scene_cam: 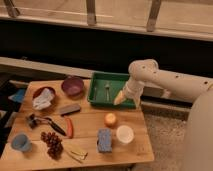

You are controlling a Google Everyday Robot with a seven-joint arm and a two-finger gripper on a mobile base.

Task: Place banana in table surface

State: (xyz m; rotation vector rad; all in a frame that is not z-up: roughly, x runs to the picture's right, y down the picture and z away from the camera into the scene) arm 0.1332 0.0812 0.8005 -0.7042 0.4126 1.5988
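The banana [76, 153], pale yellow with brownish streaks, lies flat on the wooden table surface [87, 127] near the front edge, just right of a dark grape bunch [52, 142]. My gripper [120, 98] hangs from the cream arm at the right. It sits over the front right corner of the green tray [97, 92], far from the banana. Its tip looks pale yellow, and I cannot tell whether it holds anything.
On the table are a purple bowl [73, 85], a red bowl with a white cloth [43, 97], a grey block [69, 108], a red-orange vegetable [69, 126], a black tool [46, 122], a blue cup [20, 142], an orange fruit [110, 119], a blue sponge [104, 140] and a white cup [124, 134]. A fork [107, 90] lies in the tray.
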